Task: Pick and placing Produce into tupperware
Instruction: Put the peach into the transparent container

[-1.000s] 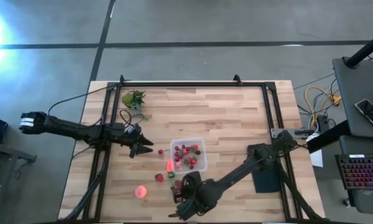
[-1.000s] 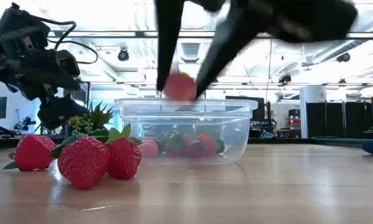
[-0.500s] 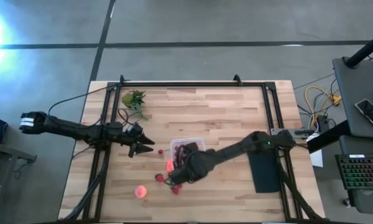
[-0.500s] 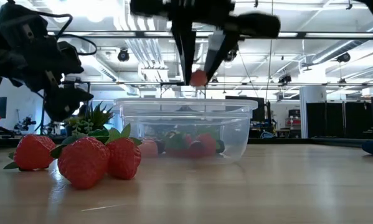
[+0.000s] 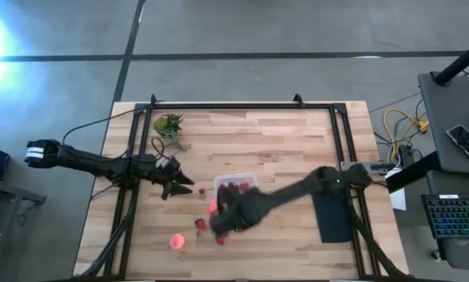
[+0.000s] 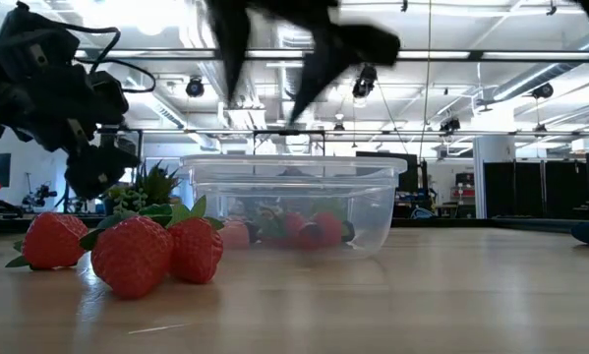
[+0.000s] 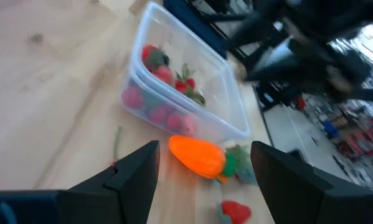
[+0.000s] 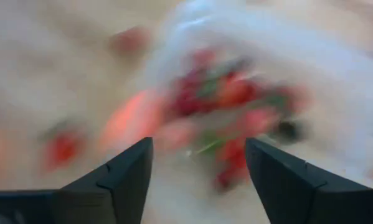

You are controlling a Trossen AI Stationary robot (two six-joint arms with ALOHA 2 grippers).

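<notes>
Jaws wide and empty on the right gripper (image 6: 274, 74) above the clear square plastic tupperware (image 6: 294, 205), several red strawberries (image 6: 142, 253) waiting lower left on the tabletop.

The high view hangs above and looks straight down, taking in the whole tabletop (image 5: 281, 141) with floor around it; the clear tupperware (image 5: 236, 188) sits just below the frame's centre. The low view sits at tabletop height, very near three strawberries (image 6: 132, 254) at lower left of its frame, and faces level across the tupperware (image 6: 294, 206) into the room. The left wrist view looks forward and down, close over the tupperware (image 7: 186, 93) at upper centre. The right wrist view is closest, looking down into the tupperware (image 8: 236, 93), blurred. All four views share the tupperware.
</notes>
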